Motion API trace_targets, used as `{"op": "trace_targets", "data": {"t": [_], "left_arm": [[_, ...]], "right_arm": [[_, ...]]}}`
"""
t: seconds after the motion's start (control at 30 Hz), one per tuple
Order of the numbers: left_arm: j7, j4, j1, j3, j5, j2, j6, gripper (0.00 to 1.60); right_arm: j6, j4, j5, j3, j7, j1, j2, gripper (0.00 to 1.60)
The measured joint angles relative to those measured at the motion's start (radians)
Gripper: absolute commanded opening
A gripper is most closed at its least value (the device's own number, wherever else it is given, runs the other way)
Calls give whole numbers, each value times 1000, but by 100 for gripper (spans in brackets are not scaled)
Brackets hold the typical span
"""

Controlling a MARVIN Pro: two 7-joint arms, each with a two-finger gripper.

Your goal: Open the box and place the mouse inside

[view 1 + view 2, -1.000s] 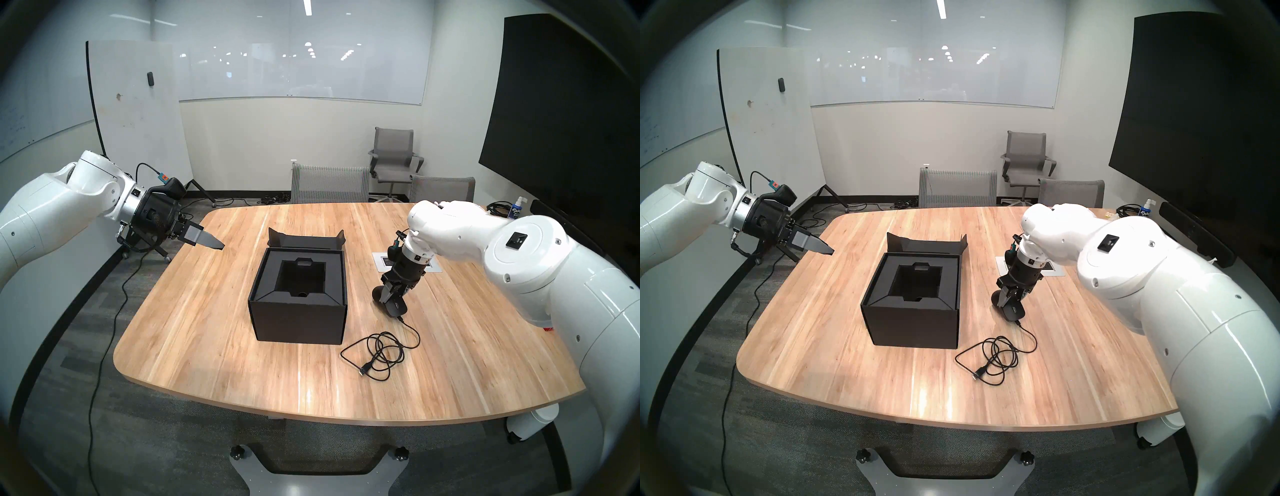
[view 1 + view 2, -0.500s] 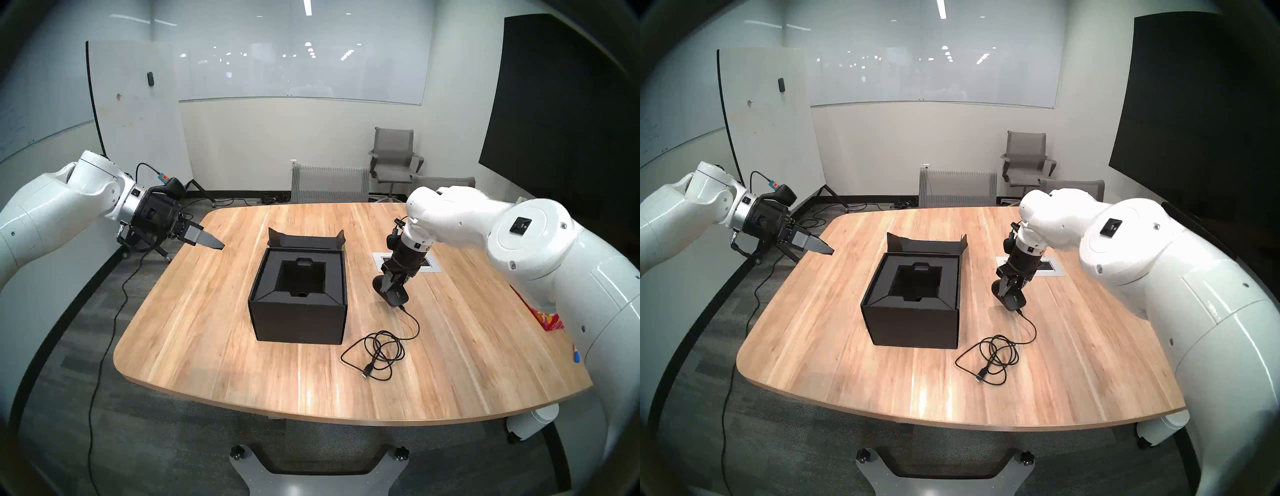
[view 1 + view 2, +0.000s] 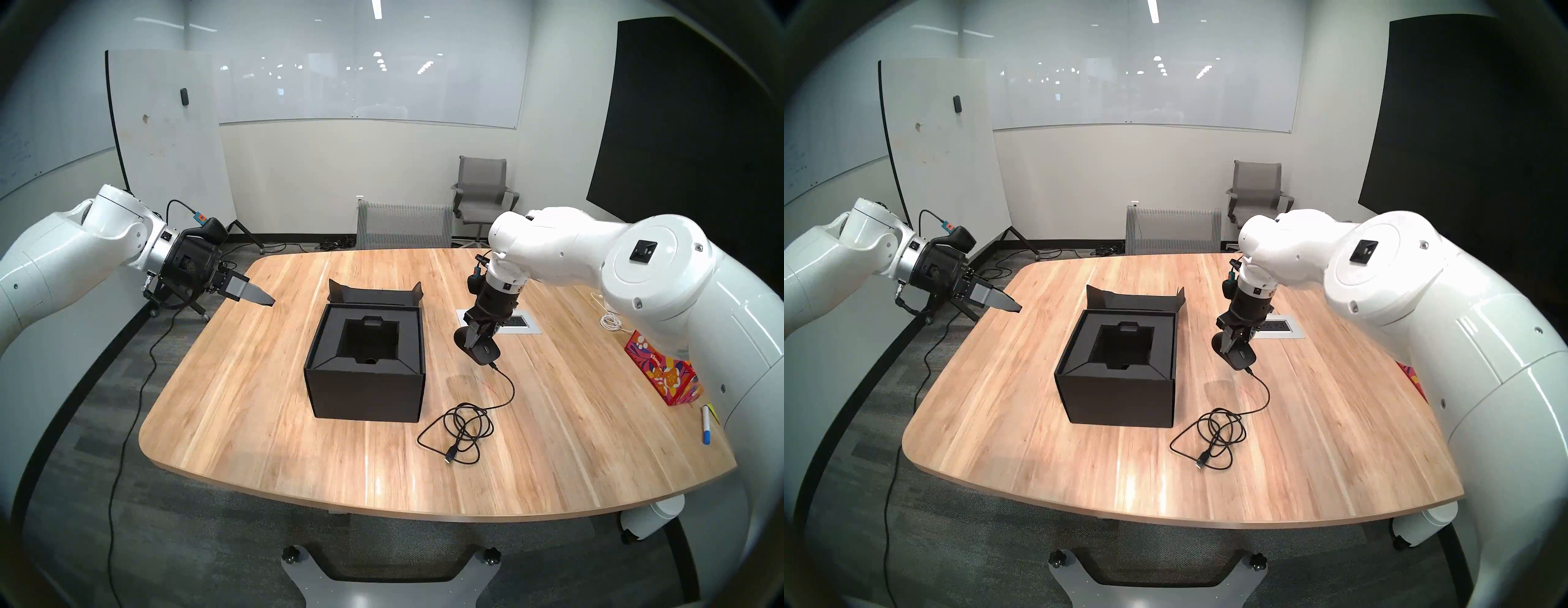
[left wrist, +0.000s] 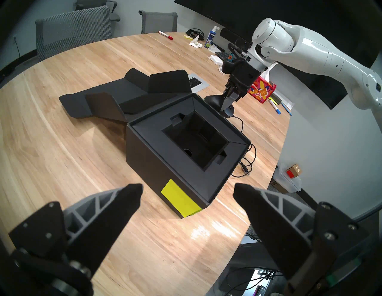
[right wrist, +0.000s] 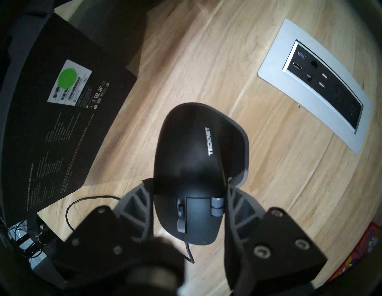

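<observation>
Mouse pinched across its sides in right tool, lifted clear of desk, nose tilted down toward the robot. Faint shadow on the wood below it. Cable hanging from the mouse's front, curving down to a loose coil lying on the desk just right of box, plug end nearest the desk's front edge.

Box standing open at mid-desk, left of the mouse and apart from it. Lid flap folded back flat on the far side. Foam insert filling the top, with a deep square well in the middle, nothing seen in it. Yellow-green sticky note on the box's left outer wall. White label with a green dot on the wall facing the mouse.

Left tool spread wide, gripping nothing, raised over the desk's left part, aimed down and across at the box.

Silver socket panel set in the desk behind the right tool. Red floral tissue box and blue marker near the right edge.
</observation>
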Motion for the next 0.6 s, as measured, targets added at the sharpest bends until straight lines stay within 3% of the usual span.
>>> {"op": "trace_targets", "data": {"t": [0.6], "left_arm": [[0, 0, -1, 2, -1, 0, -1, 160]], "right_arm": [[0, -92, 47, -74, 0, 116, -22, 0]]}}
